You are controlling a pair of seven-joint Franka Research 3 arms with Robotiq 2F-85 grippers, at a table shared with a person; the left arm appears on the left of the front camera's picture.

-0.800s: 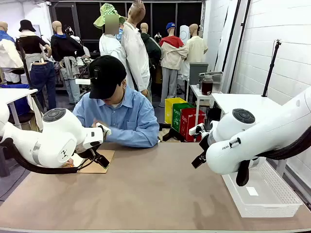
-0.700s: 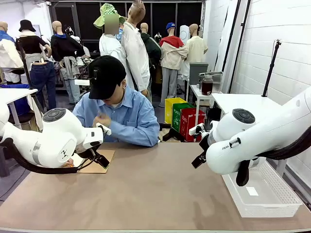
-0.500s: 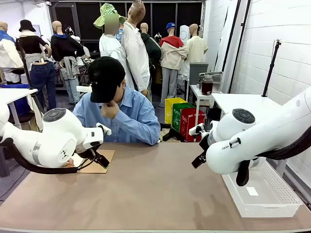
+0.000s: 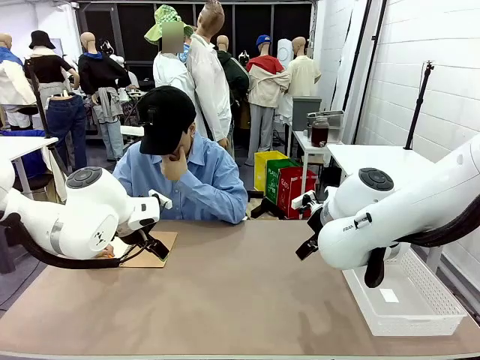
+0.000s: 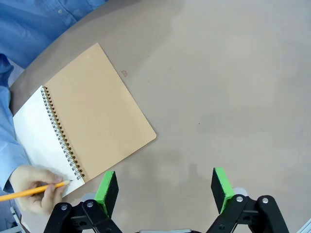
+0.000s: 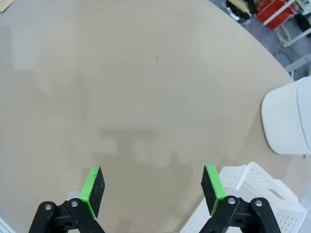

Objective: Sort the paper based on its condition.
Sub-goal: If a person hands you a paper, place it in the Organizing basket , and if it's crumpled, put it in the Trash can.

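Paper [image 5: 39, 131] lies as a white page in the open notebook [image 5: 97, 111], across the wire coil from the brown cover; we can't tell whether it is bound or loose. Notebook lies flat on the tabletop [image 4: 240, 300] at the robot's left, near the person's edge. We see a person's hand [image 5: 36, 177] resting on one corner of the page with an orange pencil [image 5: 48, 187], its tip close to the coil. Person's other hand [image 4: 176, 163] is up at the chin.

Left fingers [image 5: 164, 184] are spread wide, green pads apart, nothing between them. They hover over bare tabletop just beside the notebook's cover, not touching it. In the front view the left arm [image 4: 82, 214] hangs above the notebook and hides part of it.

Right fingers [image 6: 152, 177] are spread wide too, empty, above bare tabletop. We see a white basket [image 6: 252, 179] with its corner just beside one pad in the right wrist view. In the front view the basket sits at the robot's right side of the tabletop under the right arm [image 4: 375, 217], with a small white tag [image 4: 388, 295] lying inside. Arms are well apart, open tabletop between them.
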